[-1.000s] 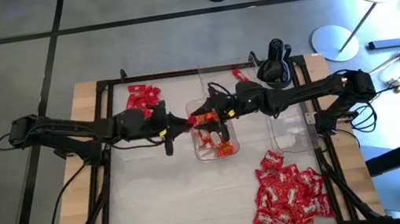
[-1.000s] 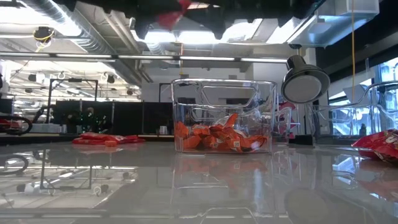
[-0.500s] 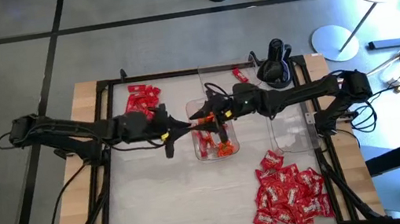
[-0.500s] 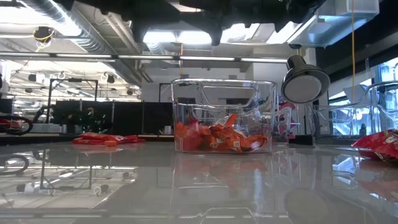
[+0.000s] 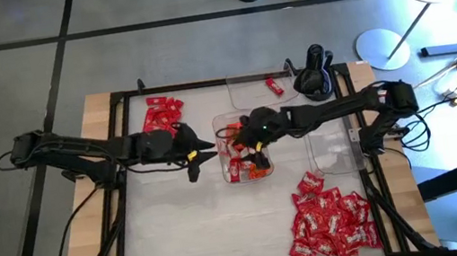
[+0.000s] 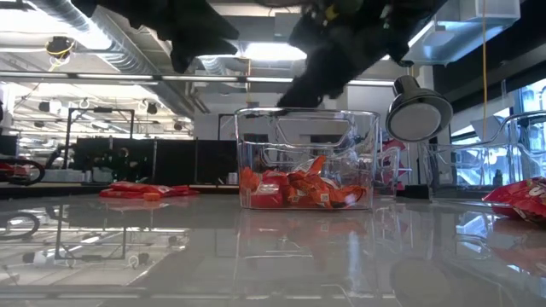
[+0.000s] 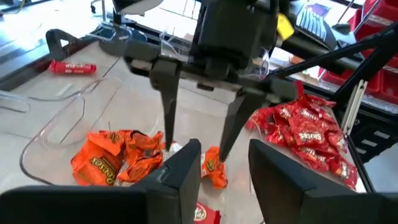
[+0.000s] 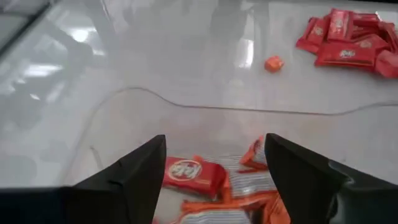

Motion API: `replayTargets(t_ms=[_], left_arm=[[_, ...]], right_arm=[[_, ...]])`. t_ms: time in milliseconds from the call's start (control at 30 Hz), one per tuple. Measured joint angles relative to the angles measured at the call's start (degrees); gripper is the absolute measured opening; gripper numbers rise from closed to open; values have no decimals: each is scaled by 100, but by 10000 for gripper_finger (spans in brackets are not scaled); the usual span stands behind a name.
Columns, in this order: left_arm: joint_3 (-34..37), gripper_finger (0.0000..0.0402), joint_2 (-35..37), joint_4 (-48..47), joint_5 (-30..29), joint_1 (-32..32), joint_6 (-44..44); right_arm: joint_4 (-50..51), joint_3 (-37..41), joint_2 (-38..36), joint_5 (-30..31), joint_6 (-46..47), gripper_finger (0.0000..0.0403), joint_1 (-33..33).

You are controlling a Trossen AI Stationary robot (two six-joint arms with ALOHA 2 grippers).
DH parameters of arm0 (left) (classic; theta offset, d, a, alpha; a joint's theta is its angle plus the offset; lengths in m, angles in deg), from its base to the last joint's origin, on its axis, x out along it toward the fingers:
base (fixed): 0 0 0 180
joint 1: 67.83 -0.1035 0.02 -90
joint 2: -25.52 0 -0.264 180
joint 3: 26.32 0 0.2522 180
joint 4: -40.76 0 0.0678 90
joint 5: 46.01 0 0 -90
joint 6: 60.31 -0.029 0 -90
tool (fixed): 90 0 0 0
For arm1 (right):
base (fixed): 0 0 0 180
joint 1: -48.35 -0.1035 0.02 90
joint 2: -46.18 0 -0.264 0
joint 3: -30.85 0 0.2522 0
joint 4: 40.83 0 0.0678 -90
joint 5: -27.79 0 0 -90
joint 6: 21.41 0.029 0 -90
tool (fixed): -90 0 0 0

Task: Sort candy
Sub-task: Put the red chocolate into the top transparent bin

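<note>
Since a moment ago, our right gripper has swung down over the middle clear tray, and the red candy that hung between the two grippers is not there now. A red candy bar lies inside the tray on top of the orange candy. We think it was dropped there.

Our right gripper hangs just above the tray with its two fingers spread wide and nothing between them. Our left gripper waits just beside the tray's left wall. Its fingers are apart too, and they hold nothing.

More candy lies in three other spots. One red pile sits at the back left of the table. A big red heap sits at the front right. One lone red piece lies in the back tray.

We think these sweets are very light and flat. Their shiny wrappers look slippery and crinkly, so they can slide or spin when pinched. What is inside could crack if we squeeze hard. We would grab one across its short middle, or by a wrapper end that sticks up, and press softly. In a heap, we would pick a top piece so we lift only one.
</note>
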Motion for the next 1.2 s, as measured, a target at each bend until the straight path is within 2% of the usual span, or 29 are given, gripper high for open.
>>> replayTargets(t_ms=[133, 333, 600, 833, 1200], left_arm=[[94, 137, 0, -116, 0, 0, 139], [345, 132, -4, -264, 1, 172, 677], [521, 131, -4, -322, -15, 223, 1027], [522, 131, -4, -315, -20, 223, 1029], [522, 131, -4, -309, -63, 223, 1029]], right_arm=[[34, -161, 479, 33, -316, 273, 0], [727, -737, 1004, 123, -910, 273, -87], [776, -986, 1763, 342, -521, 261, -107], [827, -1003, 1902, 323, -496, 212, -109], [778, -988, 1917, 335, -410, 97, -109]])
